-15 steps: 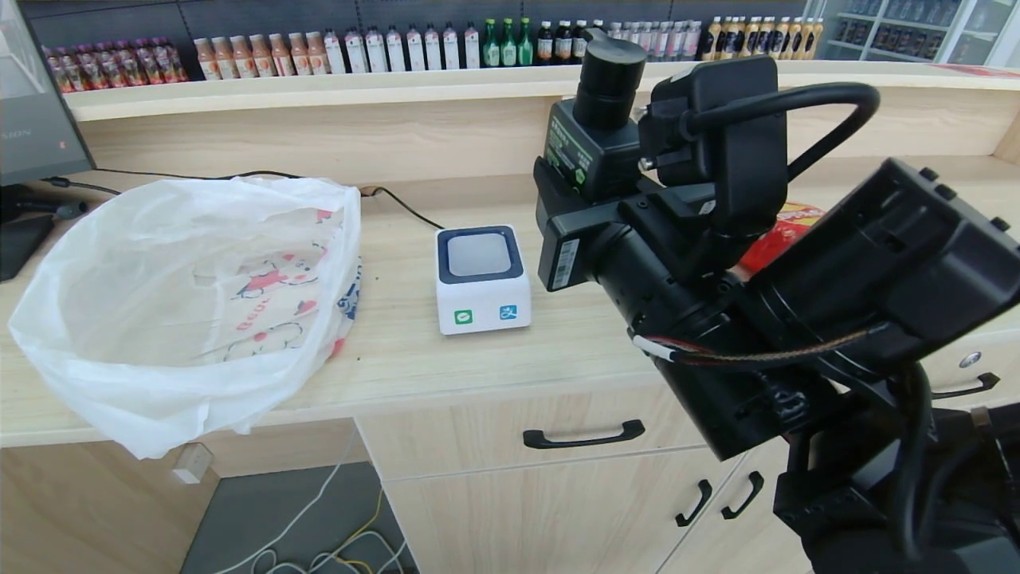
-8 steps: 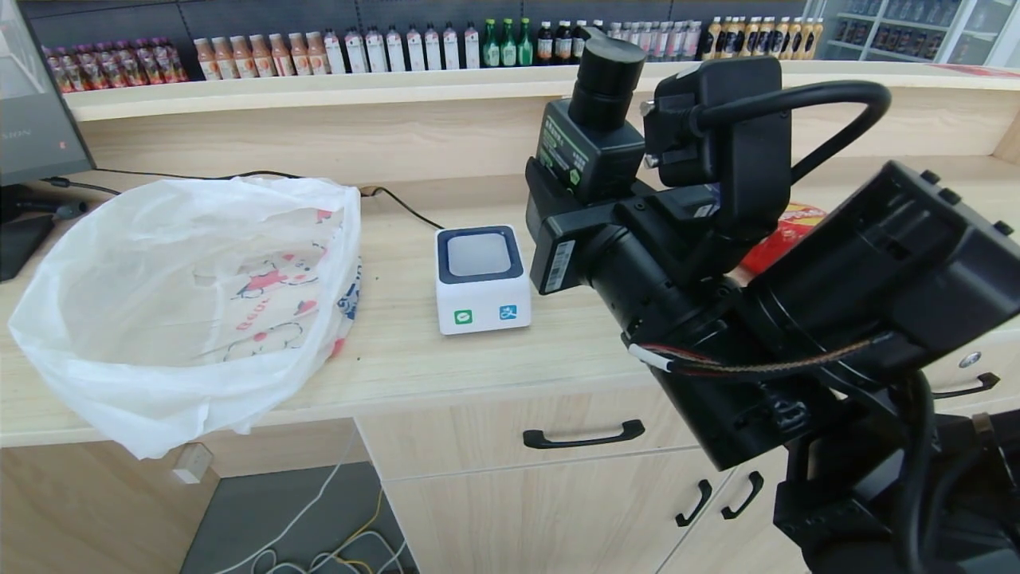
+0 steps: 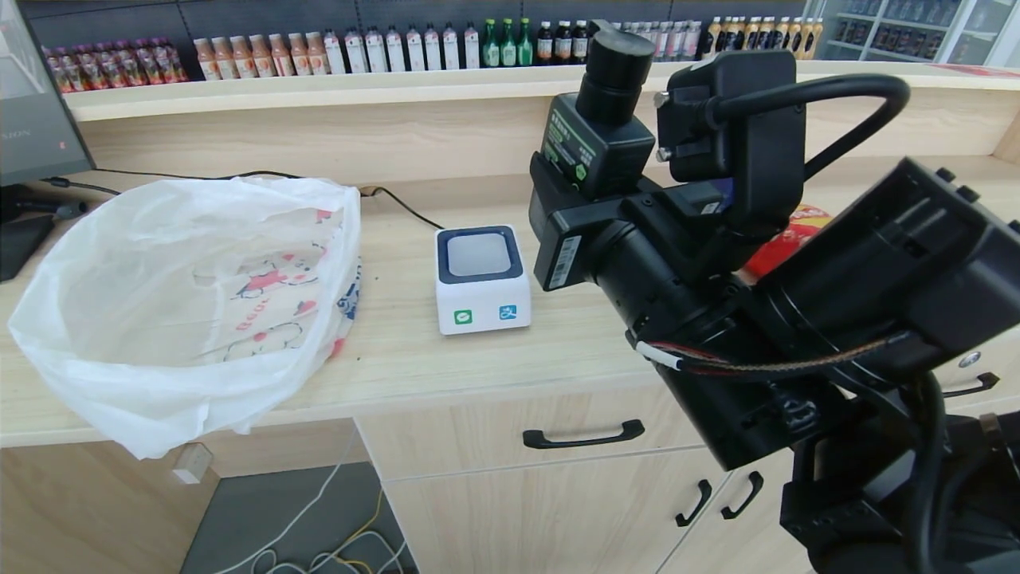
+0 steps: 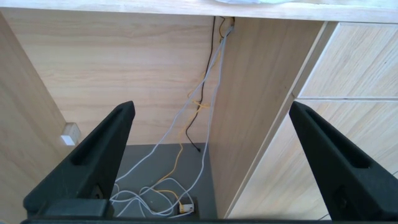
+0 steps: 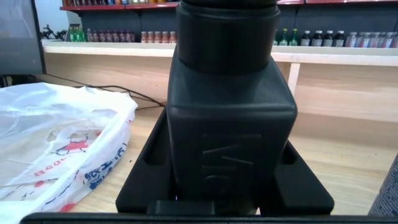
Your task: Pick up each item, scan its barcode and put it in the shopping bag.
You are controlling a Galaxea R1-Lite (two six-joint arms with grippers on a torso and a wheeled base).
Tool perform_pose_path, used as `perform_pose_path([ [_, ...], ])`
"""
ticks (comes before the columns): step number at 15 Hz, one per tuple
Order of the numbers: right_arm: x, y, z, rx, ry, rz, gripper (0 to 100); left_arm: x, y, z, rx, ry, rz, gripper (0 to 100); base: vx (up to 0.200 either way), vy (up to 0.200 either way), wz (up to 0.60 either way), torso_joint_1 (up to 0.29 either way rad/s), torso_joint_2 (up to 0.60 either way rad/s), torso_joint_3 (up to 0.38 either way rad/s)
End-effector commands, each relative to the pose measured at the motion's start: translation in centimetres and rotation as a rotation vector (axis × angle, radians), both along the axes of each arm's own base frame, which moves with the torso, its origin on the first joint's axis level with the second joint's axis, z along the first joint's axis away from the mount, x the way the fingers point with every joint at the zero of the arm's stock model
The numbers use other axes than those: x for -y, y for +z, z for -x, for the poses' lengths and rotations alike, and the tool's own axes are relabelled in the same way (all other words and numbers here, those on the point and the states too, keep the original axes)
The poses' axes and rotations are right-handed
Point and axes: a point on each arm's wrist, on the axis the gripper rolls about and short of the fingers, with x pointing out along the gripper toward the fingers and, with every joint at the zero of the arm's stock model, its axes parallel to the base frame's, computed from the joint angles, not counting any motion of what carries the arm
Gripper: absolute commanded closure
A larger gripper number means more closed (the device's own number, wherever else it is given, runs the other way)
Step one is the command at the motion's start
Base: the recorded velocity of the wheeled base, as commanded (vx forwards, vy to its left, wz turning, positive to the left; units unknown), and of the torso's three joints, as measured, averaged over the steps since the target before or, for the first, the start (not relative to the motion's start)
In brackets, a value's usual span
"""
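The black bottle [image 3: 596, 142] is upright, right of centre in the upper half of the head view. It is held off the counter [image 3: 494, 359] by the right gripper [image 3: 602, 190], whose 2 fingers press against its opposite sides, so that jaw is closed on the bottle. The bottle hangs up and to the right of the scanner [image 3: 482, 275], apart from it, and its green-marked label faces the camera. I cannot tell where its barcode lies.

The scanner sits at mid-frame with its window facing up. The shopping bag [image 3: 183, 303] lies open at the left, near the scanner, with its lower edge drooping over the counter's front.

A red packet [image 3: 785, 233] shows behind the right arm. The left gripper [image 4: 211, 162] hangs below the counter edge with its jaws spread wide on nothing, above loose cables [image 4: 186, 155].

The step in hand looks like presenting the bottle to the scanner. The likely failures:
- A barcode on a face turned away from the window would give no read.
- Tipping the bottle to show it could let the smooth body slip in a 2-finger grip.
- A low swing leftward could knock the scanner or snag the bag's limp rim.
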Motion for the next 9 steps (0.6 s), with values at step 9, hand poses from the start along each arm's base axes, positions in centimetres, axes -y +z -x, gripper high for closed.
perform_pose_path([
  [9, 0.21, 0.65, 0.16, 0.012, 0.001, -0.020, 100, 0.00, 0.00, 0.00, 0.000, 0.000, -0.001, 0, 0.000, 0.156, 0.00, 0.001, 0.00, 0.002],
])
